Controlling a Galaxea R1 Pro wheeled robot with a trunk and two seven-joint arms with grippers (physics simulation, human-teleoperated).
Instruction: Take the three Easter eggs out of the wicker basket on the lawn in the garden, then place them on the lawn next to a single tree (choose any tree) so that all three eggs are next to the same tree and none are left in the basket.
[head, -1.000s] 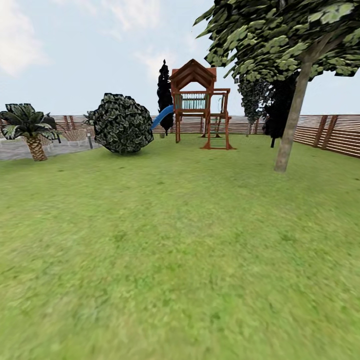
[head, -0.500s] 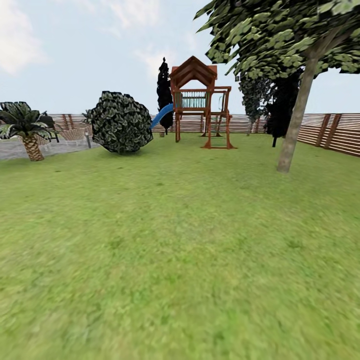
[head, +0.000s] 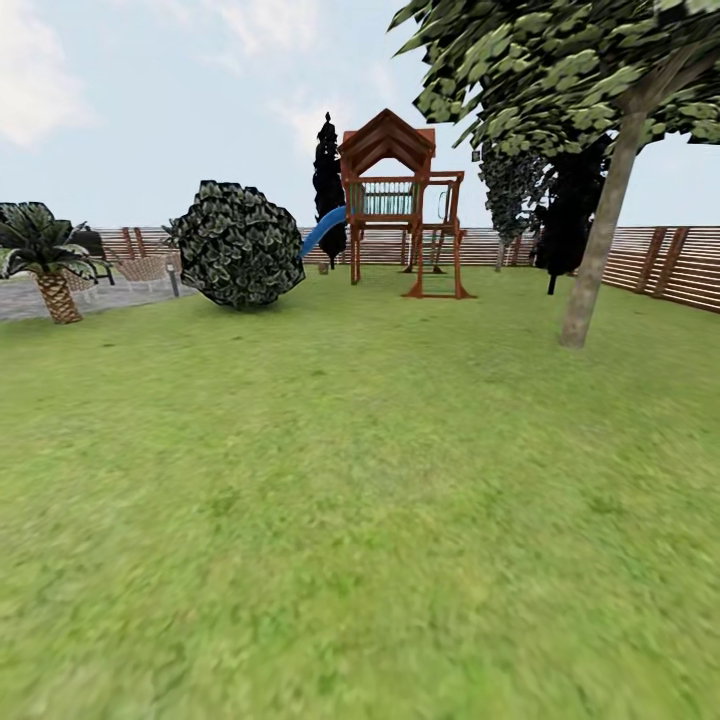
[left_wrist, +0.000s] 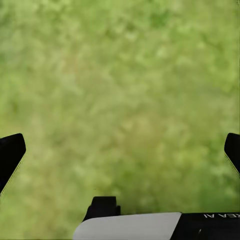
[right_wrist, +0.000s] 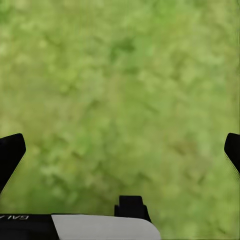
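Observation:
The lawn (head: 360, 500) spreads wide and green ahead of me in the fenced garden. A tree (head: 600, 235) with a pale straight trunk and mottled green leaves stands at the right, some way off. The Easter eggs and the wicker basket are out of view. My left gripper (left_wrist: 120, 150) is open over bare grass (left_wrist: 125, 90), its dark fingertips (left_wrist: 11, 155) far apart. My right gripper (right_wrist: 120, 150) is open too, above grass (right_wrist: 125, 85), with nothing between its fingers.
A wooden playset (head: 400, 200) with a blue slide (head: 322, 230) stands far ahead, a small brown thing (head: 323, 268) at its foot, too small to identify. A round bush (head: 240, 245) and a palm (head: 45, 260) are at the left. A slatted fence (head: 660, 262) bounds the yard.
The whole view has spread slightly: the palm has slid left and the tree right, so the camera has moved forward a little. Nothing on the lawn has moved.

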